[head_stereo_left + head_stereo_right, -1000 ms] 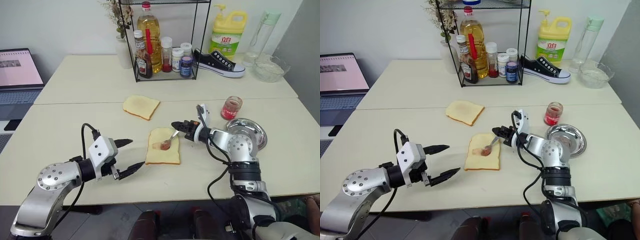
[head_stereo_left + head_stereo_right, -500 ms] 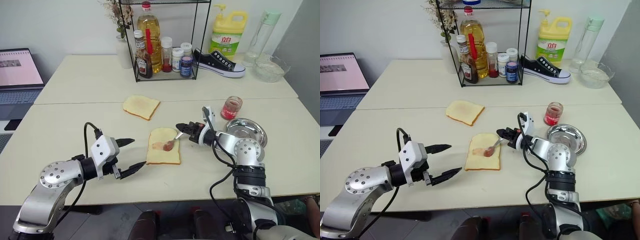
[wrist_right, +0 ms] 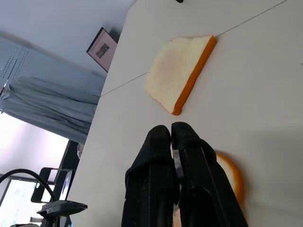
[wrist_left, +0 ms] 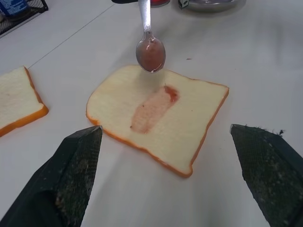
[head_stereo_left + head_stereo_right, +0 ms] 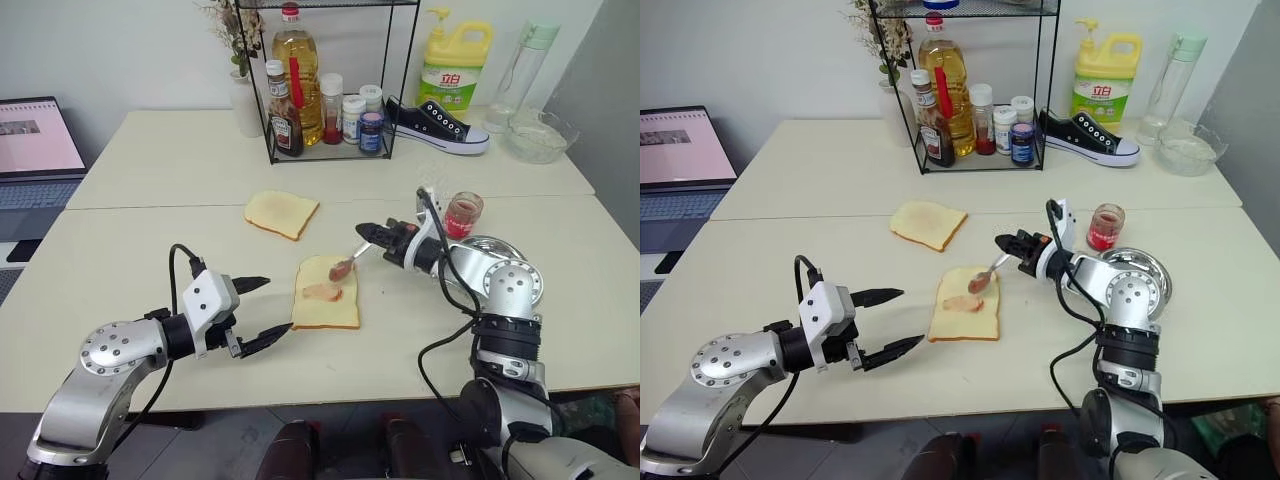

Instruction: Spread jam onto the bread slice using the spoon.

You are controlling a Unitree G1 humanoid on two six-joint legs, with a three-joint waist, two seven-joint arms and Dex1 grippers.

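The right end effector (image 5: 372, 233) is gripping the spoon (image 5: 345, 265), and it has lifted the bowl clear of the bread slice (image 5: 326, 293) on the worktop (image 5: 150, 250). A jam (image 4: 154, 108) streak is remaining on the bread, only partly covering it. The left end effector (image 5: 258, 311) is standing open just beside the slice.

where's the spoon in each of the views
Left eye view: spoon right of centre, over the bread slice's far edge.
Right eye view: spoon at centre, same spot.
Left wrist view: spoon at top centre, bowl smeared pink.
Right wrist view: hidden behind the shut right tool.
Shared landmark: bread slice with its jam smear.
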